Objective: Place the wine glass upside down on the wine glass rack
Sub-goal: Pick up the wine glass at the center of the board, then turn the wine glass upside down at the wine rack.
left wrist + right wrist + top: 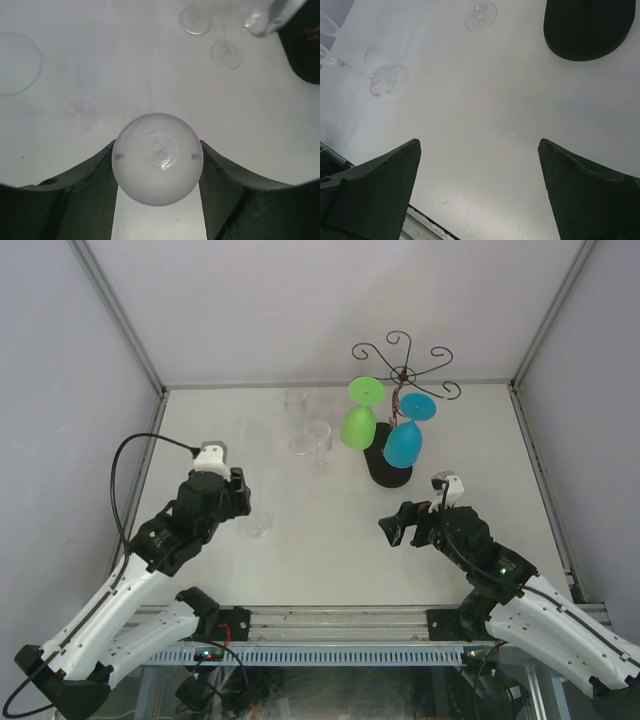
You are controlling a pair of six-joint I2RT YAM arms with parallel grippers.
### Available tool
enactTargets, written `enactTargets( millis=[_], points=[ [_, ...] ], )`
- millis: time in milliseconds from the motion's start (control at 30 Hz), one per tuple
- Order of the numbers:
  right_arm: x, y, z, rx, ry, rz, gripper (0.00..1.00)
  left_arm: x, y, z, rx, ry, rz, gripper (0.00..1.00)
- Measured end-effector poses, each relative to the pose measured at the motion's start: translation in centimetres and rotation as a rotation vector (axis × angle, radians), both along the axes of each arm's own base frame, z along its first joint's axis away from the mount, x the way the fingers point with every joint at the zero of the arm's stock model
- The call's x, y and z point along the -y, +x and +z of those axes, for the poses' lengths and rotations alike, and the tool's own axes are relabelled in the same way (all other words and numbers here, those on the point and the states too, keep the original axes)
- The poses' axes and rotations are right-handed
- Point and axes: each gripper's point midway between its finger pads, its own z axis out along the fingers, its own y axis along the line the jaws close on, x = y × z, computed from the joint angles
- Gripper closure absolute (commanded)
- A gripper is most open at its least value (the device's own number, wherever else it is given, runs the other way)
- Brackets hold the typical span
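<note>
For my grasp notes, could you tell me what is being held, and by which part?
The left gripper holds the clear wine glass by its bowl; the right gripper holds nothing.

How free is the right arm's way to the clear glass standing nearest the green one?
Probably yes. The right hand is open and holds nothing, and only bare table lies between it and that clear glass. The rack base stands off to the side.
</note>
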Motion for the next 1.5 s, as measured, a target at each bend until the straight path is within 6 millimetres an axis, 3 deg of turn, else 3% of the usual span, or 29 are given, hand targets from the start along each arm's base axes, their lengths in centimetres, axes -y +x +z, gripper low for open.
enactTargets(
  millis=[167,333,567,700,933,1233,1500],
  points=[
    [-0.1,-0.2,0.3,-0.002,0.039,-0.003,0.03,4.6,-1.0,2.1,0.032,0.0,-0.178,1.0],
    [-1.7,-0.7,0.8,0.022,0.103,0.081,0.08,9.5,-1.8,4.9,0.083,-0.01,-0.339,1.0],
    [-2.9,-0.8,0.9,0.011,0.182,0.102,0.3,14.6,-3.1,7.6,0.149,-0.01,-0.506,1.0],
    [-4.0,-0.5,0.9,-0.039,0.3,0.082,0.36,16.2,-3.7,9.4,0.197,-0.042,-0.558,1.0],
    [-5.7,-0.8,-1.9,-0.176,0.468,0.058,0.4,18.3,-4.9,11.7,0.265,-0.096,-0.625,1.0],
    [-6.4,-0.2,1.4,-0.114,0.619,0.07,0.44,19.8,-6.0,13.4,0.31,-0.165,-0.669,1.0],
    [-6.3,-0.3,1.6,-0.112,0.666,0.061,0.5,20.7,-6.5,14.3,0.334,-0.209,-0.693,1.0]
  ],
)
